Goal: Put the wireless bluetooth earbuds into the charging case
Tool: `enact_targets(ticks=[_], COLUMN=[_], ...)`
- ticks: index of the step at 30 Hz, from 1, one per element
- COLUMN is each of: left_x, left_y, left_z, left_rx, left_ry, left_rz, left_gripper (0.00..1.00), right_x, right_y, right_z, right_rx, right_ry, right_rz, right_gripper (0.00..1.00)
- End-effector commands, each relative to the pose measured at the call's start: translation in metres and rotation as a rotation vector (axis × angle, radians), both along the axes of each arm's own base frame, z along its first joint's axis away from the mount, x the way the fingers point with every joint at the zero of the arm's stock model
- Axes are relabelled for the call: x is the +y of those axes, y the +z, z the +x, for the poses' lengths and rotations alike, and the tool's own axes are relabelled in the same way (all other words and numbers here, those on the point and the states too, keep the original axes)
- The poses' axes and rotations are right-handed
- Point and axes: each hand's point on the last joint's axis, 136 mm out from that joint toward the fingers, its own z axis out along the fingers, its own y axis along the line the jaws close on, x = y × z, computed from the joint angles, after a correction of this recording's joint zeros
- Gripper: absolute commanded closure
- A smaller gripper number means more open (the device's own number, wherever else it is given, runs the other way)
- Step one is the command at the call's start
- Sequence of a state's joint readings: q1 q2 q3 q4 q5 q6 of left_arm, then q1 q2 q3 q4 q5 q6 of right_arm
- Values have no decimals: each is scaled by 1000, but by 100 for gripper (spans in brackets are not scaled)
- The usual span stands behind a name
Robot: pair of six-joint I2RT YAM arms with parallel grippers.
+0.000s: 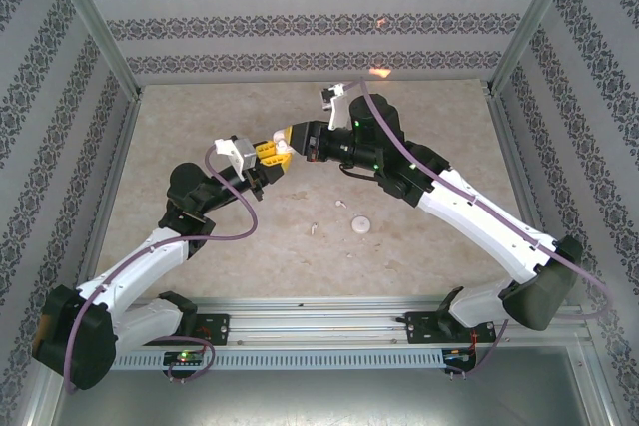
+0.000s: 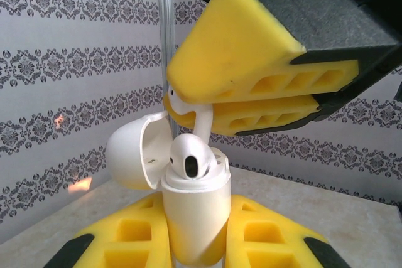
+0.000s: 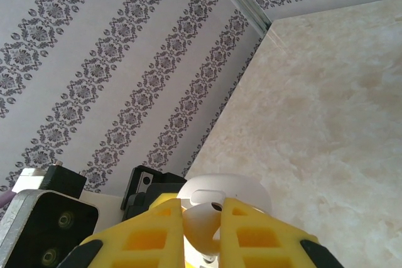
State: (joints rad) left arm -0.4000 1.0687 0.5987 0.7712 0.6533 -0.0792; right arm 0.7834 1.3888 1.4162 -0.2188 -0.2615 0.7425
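Both arms are raised off the table (image 1: 449, 127) and bent inward, so that the left gripper (image 1: 268, 155) and the right gripper (image 1: 293, 137) are brought tip to tip in mid-air above the middle of the surface. The left arm is folded sharply at the elbow, with its forearm angled up and to the right. The right arm is stretched from its base across to the left, with its wrist turned toward the other gripper. In the left wrist view the left gripper's yellow fingers (image 2: 125, 240) are seen clamped on the lower body of the charging case (image 2: 195, 208), which is held upright with its lid (image 2: 130, 154) swung open to the left. One earbud (image 2: 188, 157) is seated in the case, its rounded head standing above the rim. Just above it a second earbud (image 2: 188, 114) is pinched between the right gripper's fingers (image 2: 251, 48), its stem pointed down toward the case opening. Whether the stem tip is inside its socket cannot be made out, as it is hidden behind the seated earbud. Three small white pieces (image 1: 359, 224) are lying near one another on the table in front of the arm bases. They are too small to be identified and may be further earbuds.
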Motion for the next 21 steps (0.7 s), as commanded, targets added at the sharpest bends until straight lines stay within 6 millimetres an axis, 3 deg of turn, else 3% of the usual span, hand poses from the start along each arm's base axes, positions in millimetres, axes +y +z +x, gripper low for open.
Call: enact_targets(ticks=[1, 16, 21], left_x=[-1, -2, -3], left_y=[16, 13, 15], left_z=[-10, -7, -8], left_rx=[-62, -54, -56], left_ry=[-16, -16, -22], left_rz=[-19, -16, -18], left_gripper=[100, 100, 100], right_x=[8, -1, -7], right_y=[-13, -38, -57], right_z=[-11, -19, -15], right_rx=[54, 163, 195], right_ry=[46, 38, 11], right_rz=[-12, -145, -235], right_gripper=[86, 86, 78])
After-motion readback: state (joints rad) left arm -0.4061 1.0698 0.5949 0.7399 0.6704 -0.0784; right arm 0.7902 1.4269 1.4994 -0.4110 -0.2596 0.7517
